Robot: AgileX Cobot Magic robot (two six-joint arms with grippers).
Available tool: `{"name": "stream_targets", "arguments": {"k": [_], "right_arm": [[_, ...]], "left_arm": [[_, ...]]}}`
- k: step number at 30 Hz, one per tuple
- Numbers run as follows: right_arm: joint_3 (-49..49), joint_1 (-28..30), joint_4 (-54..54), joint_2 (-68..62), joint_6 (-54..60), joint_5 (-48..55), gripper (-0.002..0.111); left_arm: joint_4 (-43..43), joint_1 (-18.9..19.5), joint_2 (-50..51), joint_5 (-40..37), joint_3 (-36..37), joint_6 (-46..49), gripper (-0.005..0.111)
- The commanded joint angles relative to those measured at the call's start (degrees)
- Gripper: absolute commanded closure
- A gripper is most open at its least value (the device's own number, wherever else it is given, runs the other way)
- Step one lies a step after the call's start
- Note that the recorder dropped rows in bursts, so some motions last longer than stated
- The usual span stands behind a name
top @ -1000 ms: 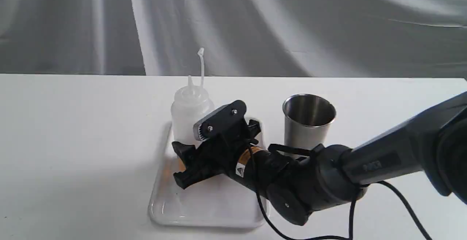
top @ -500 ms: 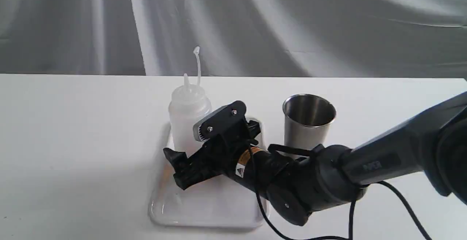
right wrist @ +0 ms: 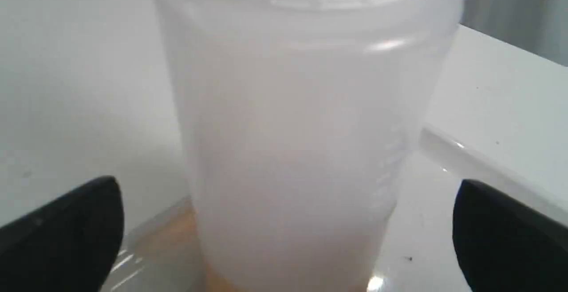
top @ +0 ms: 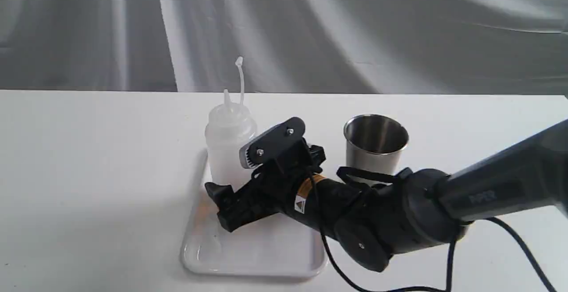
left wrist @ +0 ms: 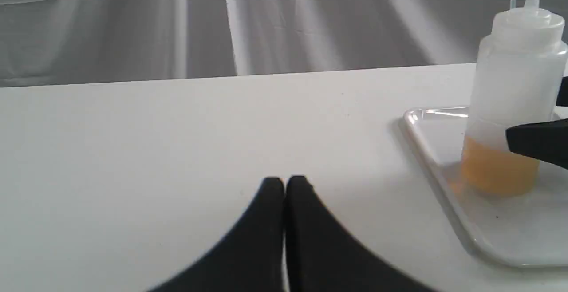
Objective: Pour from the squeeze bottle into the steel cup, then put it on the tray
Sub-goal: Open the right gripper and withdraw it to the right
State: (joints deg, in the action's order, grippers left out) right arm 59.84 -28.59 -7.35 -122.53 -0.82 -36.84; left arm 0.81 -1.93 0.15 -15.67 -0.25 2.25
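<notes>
The squeeze bottle [top: 228, 141] stands upright on the back left part of the tray [top: 248, 256], its nozzle and cap strap pointing up. Amber liquid fills the bottom of the squeeze bottle [left wrist: 510, 105]. My right gripper [top: 233, 183] is open around the bottle's lower half. In the right wrist view the fingers [right wrist: 66, 230] stand clear of the squeeze bottle [right wrist: 293, 128] on both sides. The steel cup [top: 375, 147] stands on the table just right of the tray, partly behind the right arm. My left gripper [left wrist: 284, 185] is shut and holds nothing, well above the bare table left of the tray [left wrist: 426, 123].
The white table runs back to a grey draped cloth. The right arm and its black cable [top: 510, 238] cross the front right of the table. One right-gripper finger [left wrist: 539, 143] shows beside the bottle in the left wrist view.
The right gripper's jaws spread wider off the bottle, which shifted a little left and stands free. The right arm has since drawn back slightly to the right.
</notes>
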Motion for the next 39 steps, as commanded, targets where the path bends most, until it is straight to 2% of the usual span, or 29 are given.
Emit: {"name": "stream_targets", "arguments": {"k": [1,13,29,39], "right_arm": [[-4.25,-0.01,-0.23,3.41,0.26,-0.55,0.003],[-14.16,-0.01,-2.71,11.56,0.43,-1.56,0.003],[-21.11,-0.01,-4.29,24.31,0.32,-1.25,0.003],[-27.44,-0.01,-6.14,33.33,-3.73,-1.12,0.003]], "left_arm": [[0.06,-0.31,-0.15,0.43,0.25,-0.28,0.107],[0.06,-0.31,-0.15,0.43,0.25,-0.15,0.107],[0.06,-0.31,-0.15,0.43,0.25,-0.27,0.107],[0.06,-0.31,-0.15,0.43,0.25,-0.15,0.107]]}}
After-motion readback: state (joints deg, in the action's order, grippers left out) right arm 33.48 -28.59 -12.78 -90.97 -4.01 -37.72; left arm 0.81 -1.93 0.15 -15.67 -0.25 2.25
